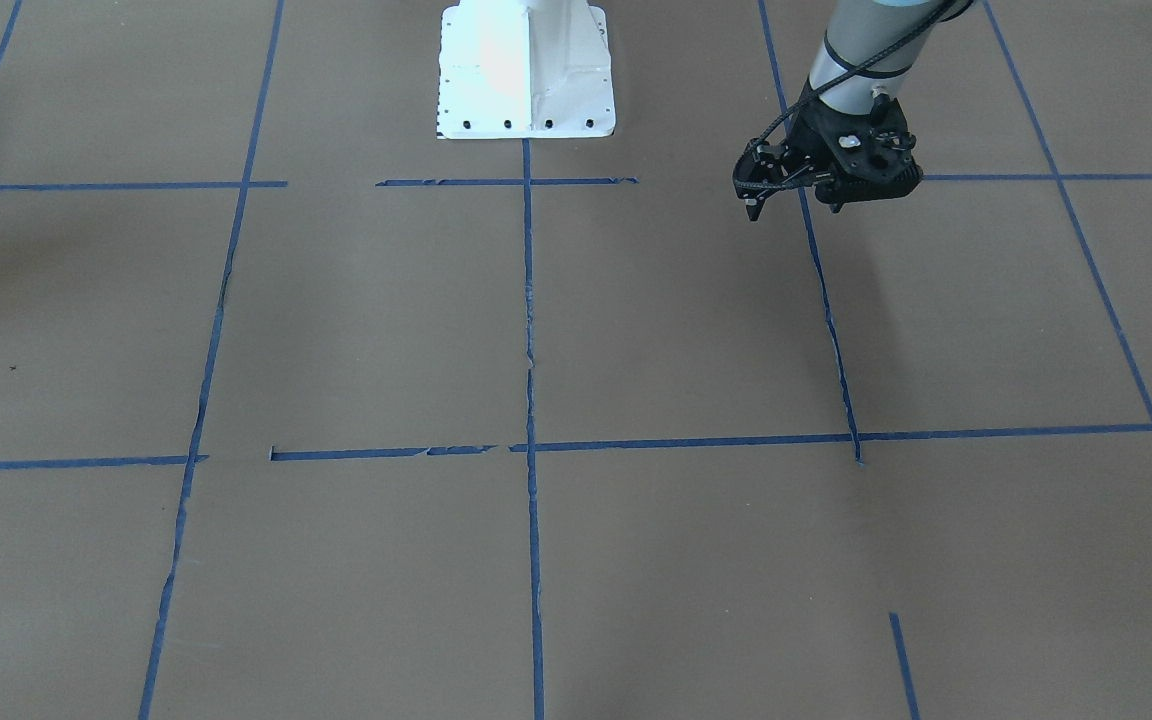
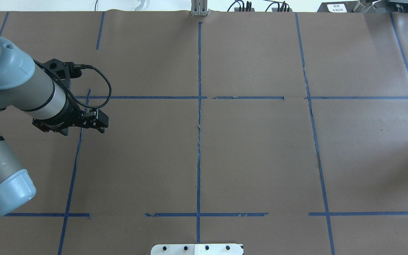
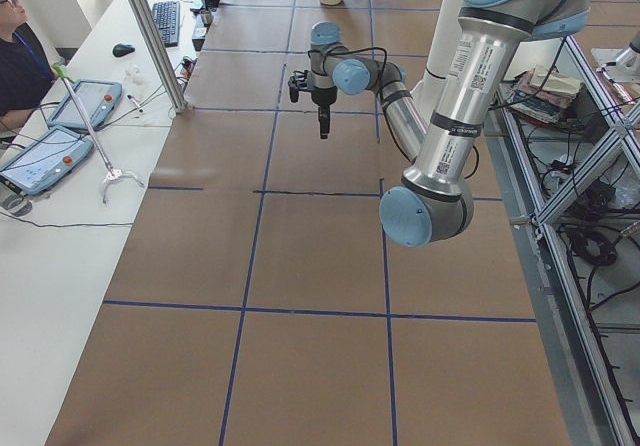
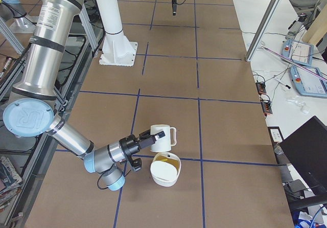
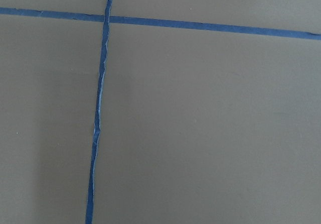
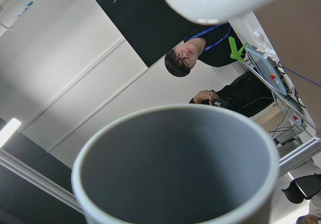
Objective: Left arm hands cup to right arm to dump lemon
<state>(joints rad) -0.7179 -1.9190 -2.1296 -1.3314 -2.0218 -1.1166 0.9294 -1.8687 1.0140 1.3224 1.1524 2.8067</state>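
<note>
A robotics lab: the left arm point(image 3: 460, 96) stands at a brown-papered desk point(image 2: 260, 159) gridded with blue tape point(image 2: 199, 141), with teach pendants point(image 3: 40, 161) and aluminium frame posts point(image 3: 155, 41) alongside.

Flat brown paper table cover point(image 5: 210, 133) fills everything under my left gripper point(image 1: 795, 210). Long blue tape strip point(image 5: 210, 26) runs side to side on the tool's far side, slightly tilted. Second blue tape strip, wrinkled point(image 5: 98, 128), runs front to back on the tool's left. It crosses the first strip and ends just past it.
</note>
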